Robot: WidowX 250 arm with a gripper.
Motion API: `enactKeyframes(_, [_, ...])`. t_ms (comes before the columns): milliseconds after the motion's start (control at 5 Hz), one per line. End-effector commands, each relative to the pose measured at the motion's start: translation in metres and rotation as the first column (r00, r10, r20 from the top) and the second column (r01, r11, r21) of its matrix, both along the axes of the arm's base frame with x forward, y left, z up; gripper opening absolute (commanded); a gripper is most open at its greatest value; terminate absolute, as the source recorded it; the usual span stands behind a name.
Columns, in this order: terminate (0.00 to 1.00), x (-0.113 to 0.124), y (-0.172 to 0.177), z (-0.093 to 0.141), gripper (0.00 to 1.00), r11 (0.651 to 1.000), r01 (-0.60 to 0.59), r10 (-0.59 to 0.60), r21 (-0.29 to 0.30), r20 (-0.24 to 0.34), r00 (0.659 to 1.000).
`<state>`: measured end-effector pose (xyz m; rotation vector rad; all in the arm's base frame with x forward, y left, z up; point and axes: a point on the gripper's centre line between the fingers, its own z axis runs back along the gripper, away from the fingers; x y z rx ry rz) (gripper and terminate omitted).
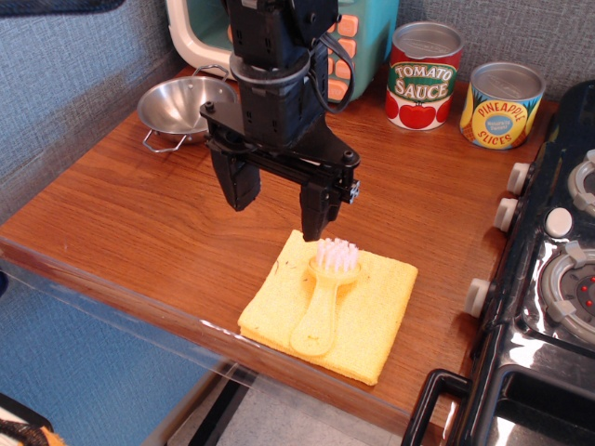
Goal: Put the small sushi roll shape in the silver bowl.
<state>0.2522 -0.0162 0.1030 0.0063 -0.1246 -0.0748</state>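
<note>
The silver bowl stands at the back left of the wooden counter, its wire loop handles showing at front and back. My gripper hangs open above the middle of the counter, its two black fingers spread wide and nothing between them. It is to the right of and nearer than the bowl. The finger on the right of the view is well above the far edge of a yellow cloth. The small sushi roll shape is out of view; it may be hidden behind the arm.
A yellow cloth lies at the front with a yellow brush on it. A tomato sauce can and a pineapple slices can stand at the back right. A toy stove fills the right side. A teal-and-white toy appliance stands behind the arm.
</note>
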Motion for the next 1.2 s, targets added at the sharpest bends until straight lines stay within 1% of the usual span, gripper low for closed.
enactKeyframes(0, [0.0, 0.0, 0.0, 0.0, 1.0, 1.0, 0.0, 0.0, 0.0, 0.0, 1.0])
enactKeyframes(200, [0.0, 0.025, 0.008, -0.002, 1.0, 0.997, -0.072, 0.073, -0.028, 0.013, 0.997])
enactKeyframes(400, [0.0, 0.061, 0.016, -0.004, 1.0, 0.988, -0.141, 0.142, -0.057, 0.021, 0.99])
enactKeyframes(600, [0.0, 0.101, 0.035, -0.012, 1.0, 0.963, -0.258, 0.26, -0.074, 0.015, 0.966])
enactKeyframes(800, [0.0, 0.136, 0.05, -0.018, 1.0, 0.929, -0.365, 0.366, -0.054, 0.008, 0.931])
enactKeyframes(1000, [0.0, 0.161, 0.06, -0.02, 1.0, 0.905, -0.425, 0.426, -0.031, 0.016, 0.905])
